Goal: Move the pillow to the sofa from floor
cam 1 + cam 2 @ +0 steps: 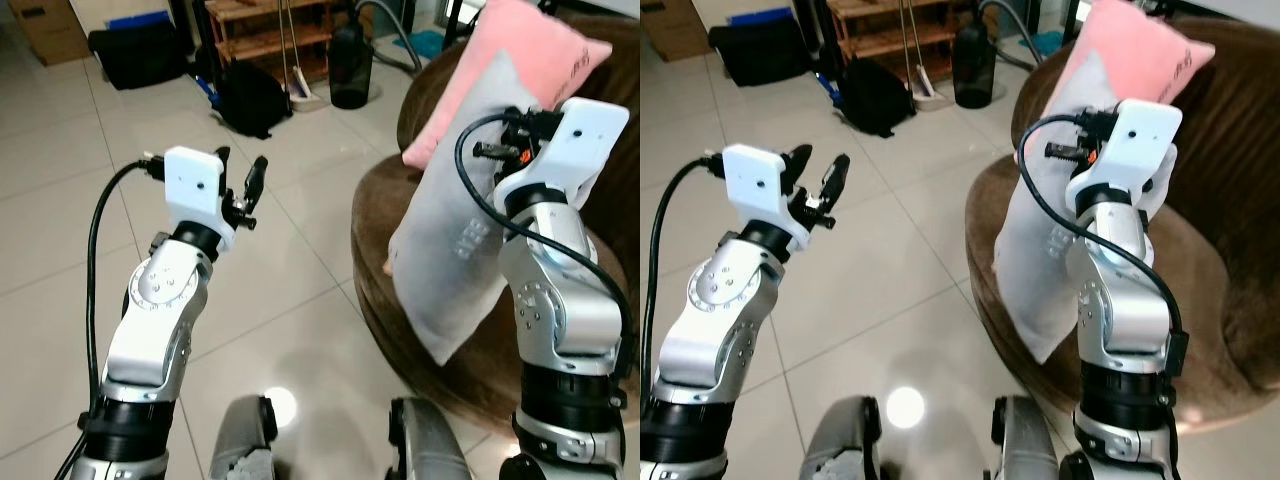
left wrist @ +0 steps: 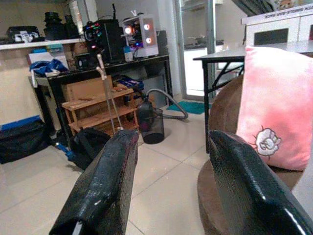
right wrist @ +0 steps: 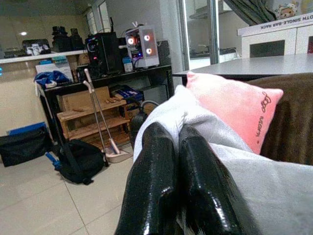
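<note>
the right gripper [image 3: 178, 196] is clenched on the top edge of the grey pillow [image 1: 455, 240], which hangs upright against the front of the brown sofa [image 1: 1230, 270], just beside a pink pillow [image 1: 510, 65]. the left gripper [image 1: 245, 190] is raised over the tiled floor [image 1: 60, 220], well apart from the pillow, fingers spread and holding nothing.

At the upper right of the right wrist view you can read "SINGLE-BAR RACK" on a white box [image 3: 274, 25], while the cursive script along the pink pillow [image 3: 234, 105] looks like lettering but stays too unclear to read.
</note>
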Robot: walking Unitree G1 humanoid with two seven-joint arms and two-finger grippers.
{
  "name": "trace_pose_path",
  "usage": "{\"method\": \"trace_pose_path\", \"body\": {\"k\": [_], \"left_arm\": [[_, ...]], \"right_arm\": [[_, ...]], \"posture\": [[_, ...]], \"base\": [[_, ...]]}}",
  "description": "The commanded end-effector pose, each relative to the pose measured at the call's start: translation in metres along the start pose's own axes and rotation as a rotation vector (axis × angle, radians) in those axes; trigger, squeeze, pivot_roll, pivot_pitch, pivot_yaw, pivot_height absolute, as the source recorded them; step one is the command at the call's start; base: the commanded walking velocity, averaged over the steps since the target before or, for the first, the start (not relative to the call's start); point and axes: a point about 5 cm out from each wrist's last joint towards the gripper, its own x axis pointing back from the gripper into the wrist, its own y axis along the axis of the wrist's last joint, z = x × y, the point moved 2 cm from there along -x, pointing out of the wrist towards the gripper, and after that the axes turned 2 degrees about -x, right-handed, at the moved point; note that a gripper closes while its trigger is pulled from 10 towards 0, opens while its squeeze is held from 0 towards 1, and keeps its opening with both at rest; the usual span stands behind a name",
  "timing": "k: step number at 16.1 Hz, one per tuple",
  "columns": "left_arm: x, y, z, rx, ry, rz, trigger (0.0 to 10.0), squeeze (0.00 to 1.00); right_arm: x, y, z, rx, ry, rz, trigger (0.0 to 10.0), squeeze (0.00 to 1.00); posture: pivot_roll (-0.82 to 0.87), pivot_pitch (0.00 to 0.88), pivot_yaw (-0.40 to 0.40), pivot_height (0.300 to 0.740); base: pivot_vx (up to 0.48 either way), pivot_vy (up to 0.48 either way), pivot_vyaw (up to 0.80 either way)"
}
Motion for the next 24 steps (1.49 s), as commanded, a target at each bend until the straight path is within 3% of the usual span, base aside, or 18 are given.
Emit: {"method": "trace_pose_path", "body": {"k": [1, 4, 6, 11, 14, 16, 24], "left_arm": [[0.001, 0.001, 0.003, -0.013, 0.020, 0.006, 10.0, 0.00], [0.001, 0.001, -0.001, -0.050, -0.006, 0.000, 10.0, 0.00], [0.002, -0.004, -0.002, -0.026, -0.005, 0.018, 10.0, 0.00], [0.003, -0.003, -0.004, -0.025, -0.022, 0.011, 10.0, 0.00], [0.004, -0.006, -0.003, -0.047, -0.028, 0.028, 10.0, 0.00], [0.005, -0.005, -0.004, -0.025, -0.047, 0.008, 10.0, 0.00], [0.006, -0.004, -0.005, -0.019, -0.075, -0.002, 10.0, 0.00]], "right_arm": [[-0.001, 0.012, 0.007, -0.009, 0.018, -0.045, 10.0, 0.00], [0.001, 0.015, 0.007, -0.001, 0.022, -0.051, 10.0, 0.00], [0.006, 0.010, 0.004, 0.011, 0.003, -0.036, 10.0, 0.00], [0.010, 0.004, 0.003, 0.013, 0.000, -0.013, 10.0, 0.00], [0.013, -0.006, 0.006, 0.066, 0.029, 0.024, 10.0, 0.00], [0.019, -0.027, 0.014, 0.009, 0.064, 0.127, 10.0, 0.00], [0.024, -0.035, 0.016, 0.009, 0.068, 0.150, 10.0, 0.00]], "posture": [[-0.06, 0.000, 0.017, 0.695], [-0.07, 0.000, 0.028, 0.720], [-0.08, 0.000, 0.033, 0.740], [-0.08, 0.000, 0.034, 0.740], [-0.08, 0.000, 0.034, 0.740], [-0.07, 0.000, 0.034, 0.740], [-0.07, 0.000, 0.038, 0.740]], "base": [[0.000, 0.000, 0.00], [0.000, 0.000, 0.00], [0.000, 0.000, 0.00], [0.000, 0.000, 0.00], [0.000, 0.000, 0.00], [0.000, 0.000, -0.80], [0.263, 0.000, -0.80]]}}
